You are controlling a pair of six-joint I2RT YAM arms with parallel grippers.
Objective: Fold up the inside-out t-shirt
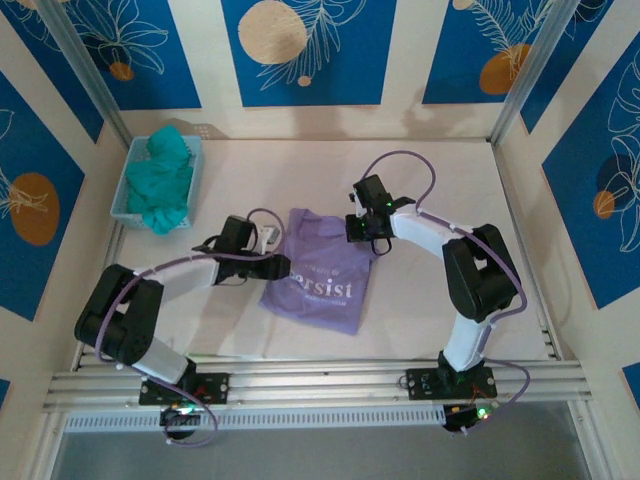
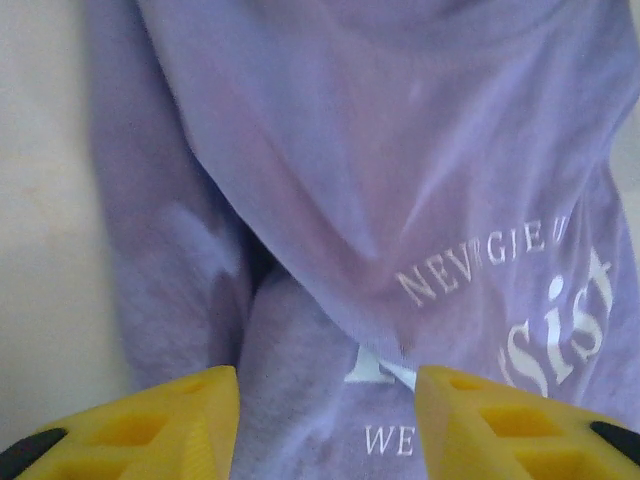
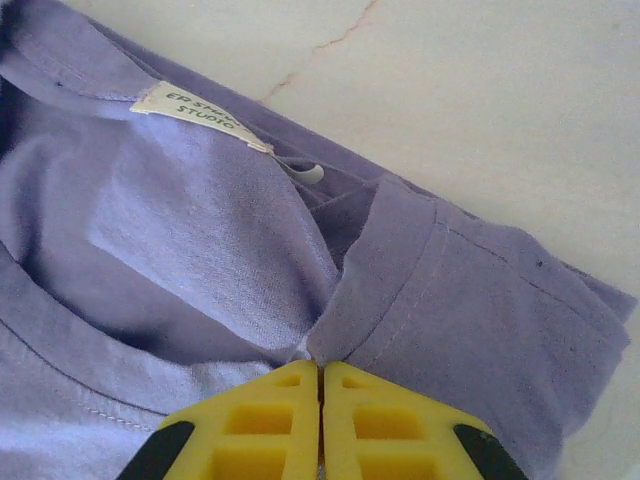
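Pinching a fold of the inside-out t-shirt (image 3: 200,250) right at the tips of the right gripper (image 3: 320,368), clenched flat together just beside the collar. Spotting a white sewn label (image 3: 190,108) further out beyond those tips, up to the left. Over to the left gripper (image 2: 325,380): parted wide above lavender cloth, with white lettering between and just ahead of the yellow fingers (image 2: 170,420), nothing visibly nipped. From above, lying spread on the pale table (image 1: 300,170) between both grippers. Well back behind the left fingers, a blue basket (image 1: 125,195) of teal cloth (image 1: 162,180).

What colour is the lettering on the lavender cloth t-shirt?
White; the lettering shows best in left wrist view.
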